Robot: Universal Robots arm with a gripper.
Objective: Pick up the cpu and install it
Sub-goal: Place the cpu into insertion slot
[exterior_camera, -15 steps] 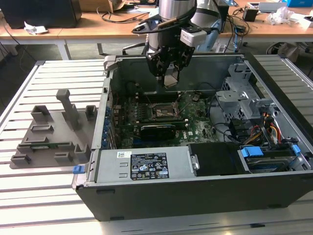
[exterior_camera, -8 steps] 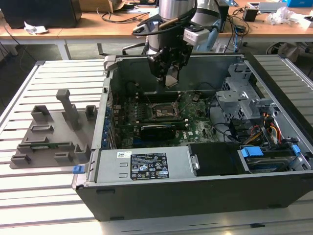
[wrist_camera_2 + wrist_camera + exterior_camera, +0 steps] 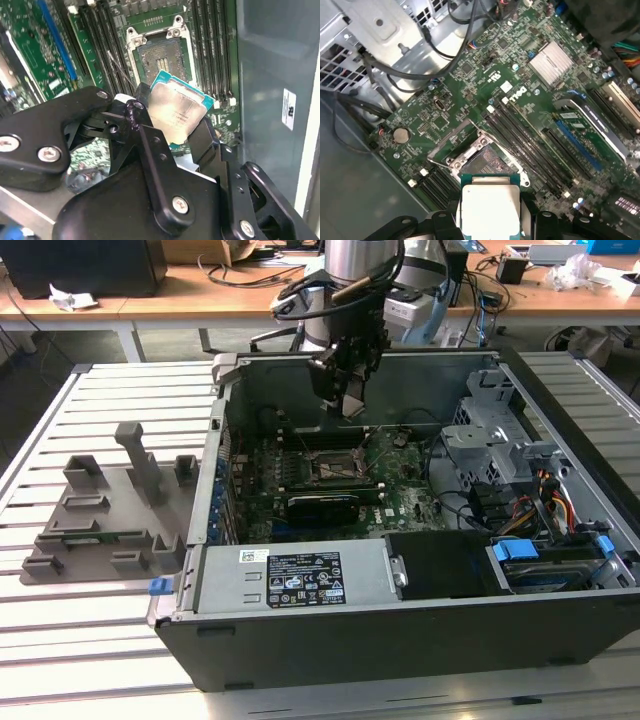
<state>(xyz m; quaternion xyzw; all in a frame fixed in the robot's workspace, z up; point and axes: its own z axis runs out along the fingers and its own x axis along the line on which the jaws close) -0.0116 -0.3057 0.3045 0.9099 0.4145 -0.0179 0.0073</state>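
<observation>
Pincer (image 3: 170, 127) closed on the cpu (image 3: 176, 109), a dark finger (image 3: 137, 117) on each of two opposite edges, jaws parted just the chip's width. Both wrist views show that grip, silver top up. In the exterior view I can't make out the chip, only the pincer (image 3: 350, 392) hanging inside the open case (image 3: 400, 645) over the board. The cpu is held clear of the socket (image 3: 161, 57), close to it, not seated, and the socket's contacts are bare. The first wrist view adds a heatsink (image 3: 551, 62). The exterior view adds a grey fixture (image 3: 110, 510) on the table (image 3: 60, 650), at the exterior view's left of the case.
</observation>
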